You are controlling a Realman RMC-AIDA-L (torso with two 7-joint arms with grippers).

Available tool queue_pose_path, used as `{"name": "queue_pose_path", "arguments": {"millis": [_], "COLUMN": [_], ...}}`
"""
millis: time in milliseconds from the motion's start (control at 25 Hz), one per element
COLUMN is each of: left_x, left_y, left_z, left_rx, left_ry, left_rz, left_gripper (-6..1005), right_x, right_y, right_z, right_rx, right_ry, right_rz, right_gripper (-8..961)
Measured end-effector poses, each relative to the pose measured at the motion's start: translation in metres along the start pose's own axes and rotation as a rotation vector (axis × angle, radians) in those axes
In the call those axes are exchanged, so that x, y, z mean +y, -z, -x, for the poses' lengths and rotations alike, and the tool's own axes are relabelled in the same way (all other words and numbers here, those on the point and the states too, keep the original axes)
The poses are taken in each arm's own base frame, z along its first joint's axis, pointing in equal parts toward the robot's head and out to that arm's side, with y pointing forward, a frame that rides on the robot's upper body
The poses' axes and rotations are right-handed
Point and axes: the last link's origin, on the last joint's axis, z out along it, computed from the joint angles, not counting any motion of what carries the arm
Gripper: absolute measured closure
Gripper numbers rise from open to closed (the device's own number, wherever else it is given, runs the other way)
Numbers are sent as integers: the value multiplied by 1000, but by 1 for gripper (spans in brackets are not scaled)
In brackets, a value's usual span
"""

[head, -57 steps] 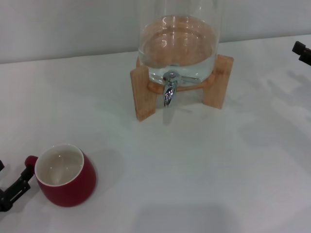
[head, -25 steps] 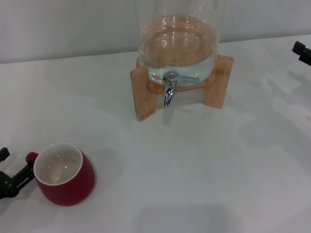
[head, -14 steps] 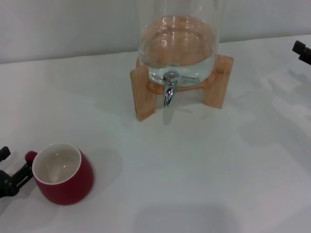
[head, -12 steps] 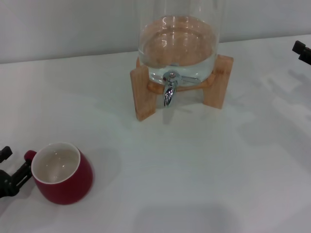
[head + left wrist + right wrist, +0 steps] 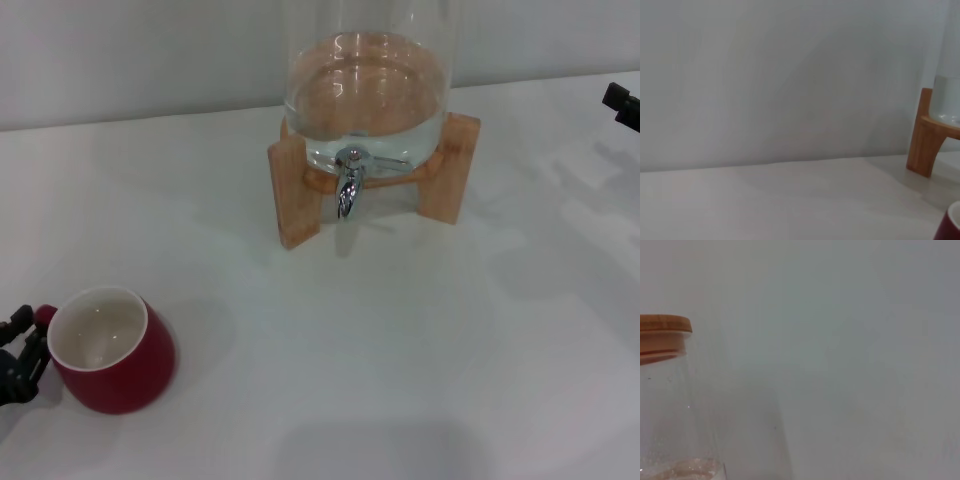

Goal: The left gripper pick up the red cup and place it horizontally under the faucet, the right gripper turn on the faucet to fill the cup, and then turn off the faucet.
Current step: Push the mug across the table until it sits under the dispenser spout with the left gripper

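Observation:
The red cup (image 5: 110, 352) stands upright at the table's front left, cream inside showing, its small handle (image 5: 43, 316) pointing left. My left gripper (image 5: 20, 350) is at the left edge of the head view, its black fingers closing around that handle. A sliver of the cup's rim shows in the left wrist view (image 5: 951, 226). The chrome faucet (image 5: 347, 190) points down from the glass dispenser (image 5: 365, 80), far from the cup, with nothing under it. Only a black tip of my right gripper (image 5: 622, 105) shows at the far right edge.
The dispenser holds water and sits on a wooden stand (image 5: 297, 195) at the table's back middle. A stand leg (image 5: 924, 135) shows in the left wrist view. The right wrist view shows the dispenser's wooden lid (image 5: 662, 329) against a grey wall.
My left gripper closed in on the cup's handle, and cup and gripper have moved together to the left. The right gripper has not moved.

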Motion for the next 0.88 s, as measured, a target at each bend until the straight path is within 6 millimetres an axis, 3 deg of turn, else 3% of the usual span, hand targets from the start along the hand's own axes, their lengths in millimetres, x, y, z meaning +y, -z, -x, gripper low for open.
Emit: {"name": "queue_pose_path", "arguments": {"millis": [480,880], "left_x": [1,0], "left_y": [0,-4], "left_z": [0,-12], "left_rx": [5,63], "left_ry": [4,23], "left_rz": [3,17], "left_gripper": [843,849], "right_x": [0,-1], "right_y": [1,3], "right_z": [0,-2], "right_rx": [1,4], "right_ry": [0,-3], "right_rz": [-1,-6], "right_gripper": [155,155]}}
